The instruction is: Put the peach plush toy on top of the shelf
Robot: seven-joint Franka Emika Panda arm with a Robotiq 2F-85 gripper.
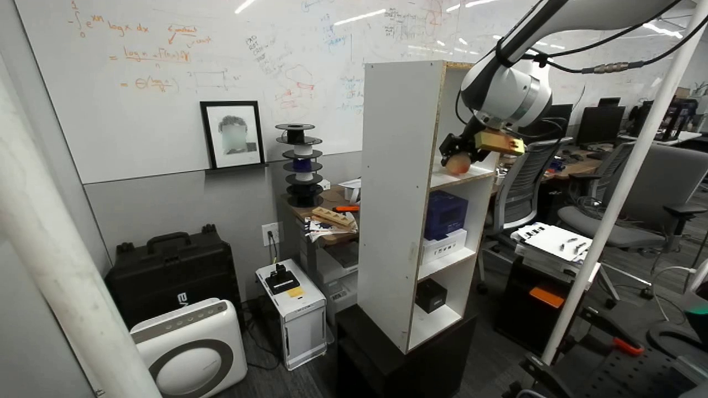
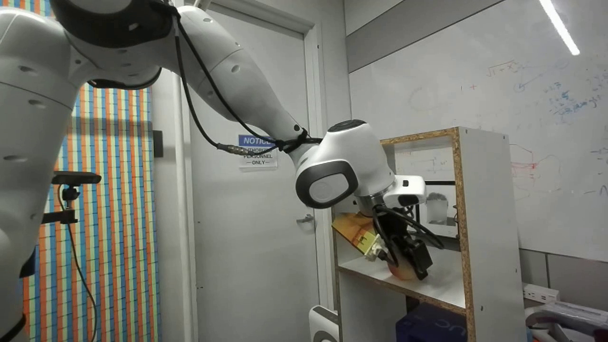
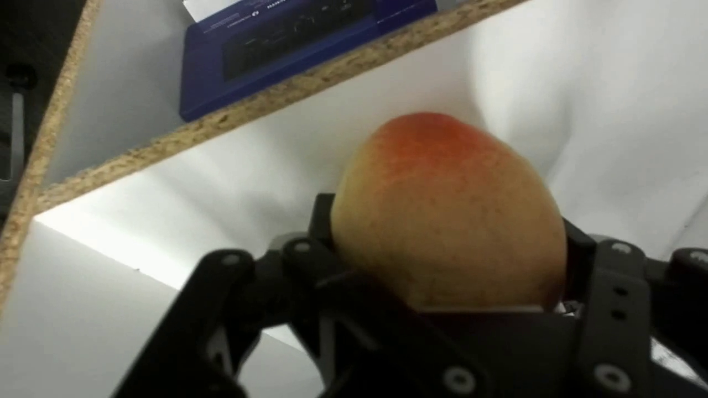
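Gripping, with the black two-fingered tool (image 3: 449, 235), a rounded orange-red peach plush toy (image 3: 445, 188); holding it inside the top compartment (image 2: 445, 287) of the tall white open-fronted shelf (image 1: 395, 193), above a dark blue box (image 1: 446, 213).

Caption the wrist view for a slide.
Gripper clasping the peach plush toy at the white shelf; blue box one level below.

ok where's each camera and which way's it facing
In an exterior view: off a front corner of the shelf, facing it and the whiteboard; part of arm and gripper show.
In an exterior view: beside the arm, facing shelf and door; arm and gripper show.
Wrist view: behind the gripper, facing the peach; only gripper shows.
Both exterior views share shelf, peach, whiteboard.
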